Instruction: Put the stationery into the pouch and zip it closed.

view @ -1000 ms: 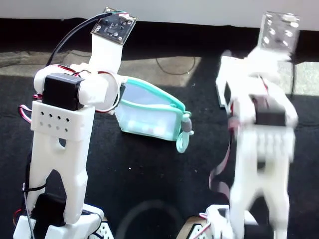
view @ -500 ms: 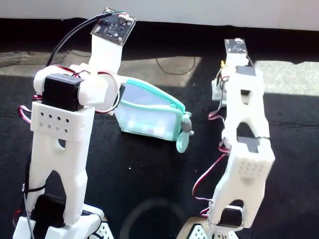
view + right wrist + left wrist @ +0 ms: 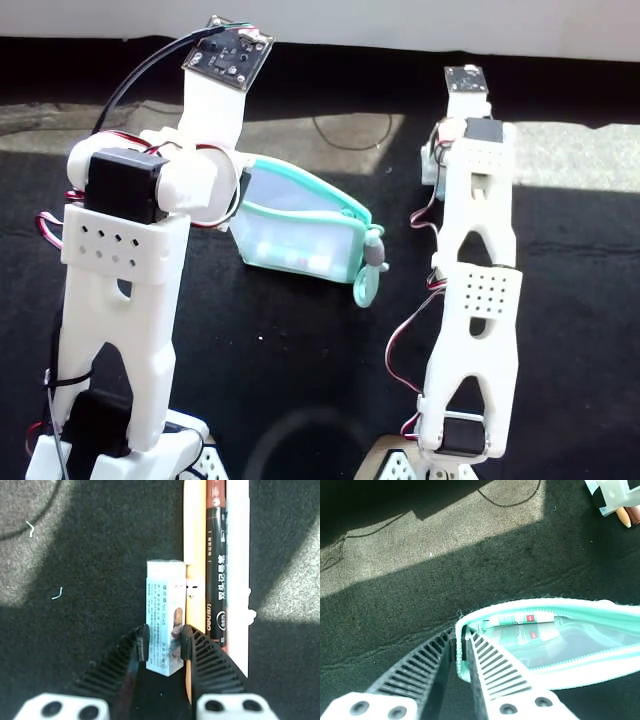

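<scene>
— Left gripper [image 3: 460, 635], what has it got?

— Its fingers are pressed together on one end of the pouch [image 3: 580, 645], pinching the mint-green rim right at the corner of the mouth.

— And the pouch itself?

— Open. The zip edges stand apart, and a few packets [image 3: 520, 625] with red labels lie inside behind the clear side. From the high view it sits on the black cloth [image 3: 300, 350] between the two arms, one end tucked behind the left arm [image 3: 125, 260], a mint tab [image 3: 366, 286] hanging off the other end.

— Right gripper [image 3: 164, 641]?

— Clamped on the eraser [image 3: 165, 595], one finger against each long side, near the end closer to the wrist camera. The eraser sits right against an orange pen [image 3: 194, 525]. Next to that come a dark red pen [image 3: 216, 555] and a white pen [image 3: 238, 555], all side by side and parallel on the cloth.

— Where is that arm seen from above?

— The right arm [image 3: 472, 260] stretches away from the camera, well apart from the pouch, its far end near a sunlit patch [image 3: 580, 155].
</scene>
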`<state>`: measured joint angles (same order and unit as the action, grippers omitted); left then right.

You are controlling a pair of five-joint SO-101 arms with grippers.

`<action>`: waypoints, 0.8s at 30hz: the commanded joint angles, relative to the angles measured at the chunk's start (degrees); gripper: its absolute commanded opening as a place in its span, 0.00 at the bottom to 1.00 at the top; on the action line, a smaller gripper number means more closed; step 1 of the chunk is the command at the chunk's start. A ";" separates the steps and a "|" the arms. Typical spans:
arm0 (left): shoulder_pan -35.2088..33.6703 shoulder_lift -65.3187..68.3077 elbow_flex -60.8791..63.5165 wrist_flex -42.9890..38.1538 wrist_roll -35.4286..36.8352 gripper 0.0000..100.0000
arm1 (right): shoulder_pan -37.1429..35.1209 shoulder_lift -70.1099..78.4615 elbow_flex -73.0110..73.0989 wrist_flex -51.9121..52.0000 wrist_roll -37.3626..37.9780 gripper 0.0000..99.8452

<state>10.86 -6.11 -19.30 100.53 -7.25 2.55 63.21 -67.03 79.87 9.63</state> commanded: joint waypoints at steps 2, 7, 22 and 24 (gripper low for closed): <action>0.04 1.10 2.07 0.70 0.09 0.01 | -1.71 3.03 -7.43 3.03 6.95 0.11; 0.04 1.10 1.98 0.62 0.09 0.01 | -3.03 5.76 -8.22 5.85 9.41 0.11; 0.04 1.10 2.07 0.70 0.09 0.01 | -5.58 4.44 -15.08 14.55 12.13 0.09; 0.04 1.10 2.07 0.70 0.09 0.01 | -5.67 4.44 -18.86 15.60 12.13 0.03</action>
<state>10.86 -6.11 -19.30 100.53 -7.25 -2.02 69.63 -80.04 94.29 21.23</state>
